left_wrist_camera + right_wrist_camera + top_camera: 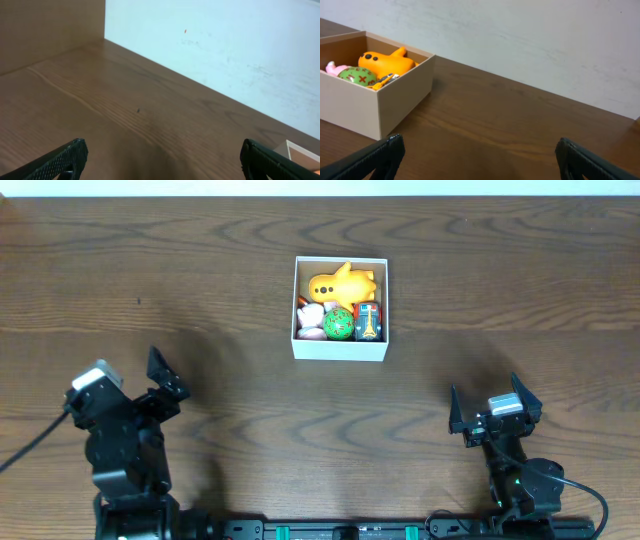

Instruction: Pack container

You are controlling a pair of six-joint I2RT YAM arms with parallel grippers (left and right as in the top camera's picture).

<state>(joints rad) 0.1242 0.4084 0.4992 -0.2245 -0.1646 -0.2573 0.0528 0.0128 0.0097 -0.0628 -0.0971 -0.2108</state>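
Observation:
The container (340,348), a shallow square white-walled box, sits at the middle of the wooden table. Inside lie an orange-yellow toy (343,284), a pink toy (310,319), a green ball with red crosses (338,324) and a small red and blue toy (369,321). In the right wrist view the container (400,97) stands at the left with the orange toy (387,62) and the green ball (357,76) showing. My left gripper (168,383) is open at the near left, far from the box. At the near right my right gripper (490,408) is open too. Both hold nothing.
A pale wall (225,45) runs along the table's far edge. A corner of the container (300,152) shows at the right edge of the left wrist view. Bare wood (150,280) lies all around the box.

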